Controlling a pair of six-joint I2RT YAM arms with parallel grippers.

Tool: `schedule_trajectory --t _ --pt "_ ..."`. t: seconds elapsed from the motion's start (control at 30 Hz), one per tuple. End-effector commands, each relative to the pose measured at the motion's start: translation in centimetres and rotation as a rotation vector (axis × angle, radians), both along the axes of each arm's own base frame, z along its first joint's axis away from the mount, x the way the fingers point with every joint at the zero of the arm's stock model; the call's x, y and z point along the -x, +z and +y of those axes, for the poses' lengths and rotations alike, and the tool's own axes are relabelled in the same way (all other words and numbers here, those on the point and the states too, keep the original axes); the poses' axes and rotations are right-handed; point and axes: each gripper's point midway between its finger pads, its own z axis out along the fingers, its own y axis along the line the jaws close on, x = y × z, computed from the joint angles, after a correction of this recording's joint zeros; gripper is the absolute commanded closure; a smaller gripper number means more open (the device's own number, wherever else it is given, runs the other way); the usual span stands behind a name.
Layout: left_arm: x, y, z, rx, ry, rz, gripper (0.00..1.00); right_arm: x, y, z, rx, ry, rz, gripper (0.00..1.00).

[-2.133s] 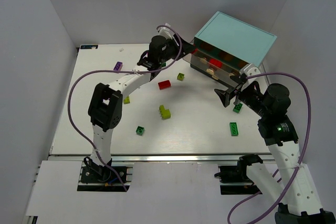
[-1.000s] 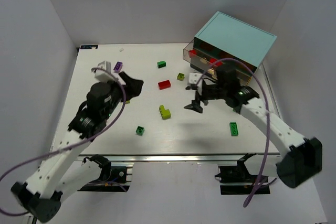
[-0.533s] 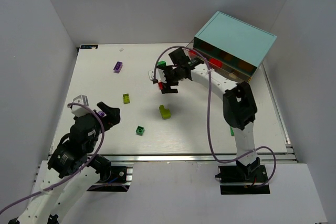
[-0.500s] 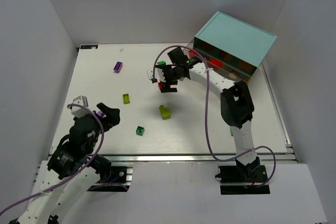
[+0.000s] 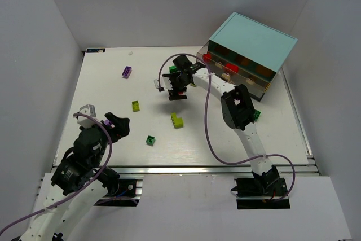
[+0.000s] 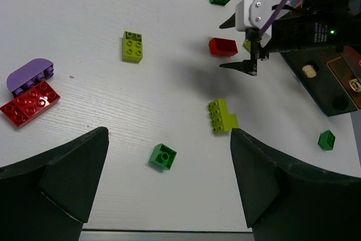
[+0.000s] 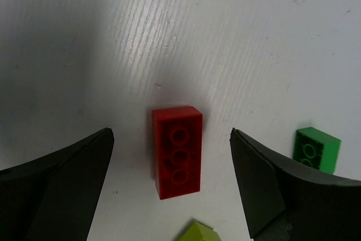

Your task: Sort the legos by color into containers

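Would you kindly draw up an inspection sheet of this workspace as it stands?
Surface: white table, legos scattered over it.
Job's things: red lego lies flat, untouched; green lego, lime lego and purple lego are among those loose; cabinet at far right, red showing through its drawers.
Clutter: small white bit at the far edge.
End effectors: left end effector open, empty, above the near-left table; right end effector open, straddling the red lego without touching it.
Cables: left cable and right cable, purple, loop off the arms.
Surroundings: white walls; nothing else seen.
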Motion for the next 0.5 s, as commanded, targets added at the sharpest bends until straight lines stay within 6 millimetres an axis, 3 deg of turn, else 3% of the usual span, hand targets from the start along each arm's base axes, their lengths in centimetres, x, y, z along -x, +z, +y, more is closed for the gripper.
schedule_trajectory --t 0.0,0.23,0.47 --pt "0.0 0.1 -0.5 -0.002 -0.033 -0.015 0.02 -1.5 0.1 0.2 -0.001 -0.026 -0.038 0.11" --pt "0.1 0.3 -0.4 0.006 -0.033 -0.028 0.02 -3.8 -1.0 0.3 -0.007 -0.087 -0.058 0.13" --pt "0.4 0.8 -0.2 0.021 -0.028 -0.053 0.02 -1.3 -3.9 -2.2 0.11 -0.043 0.042 0.28"
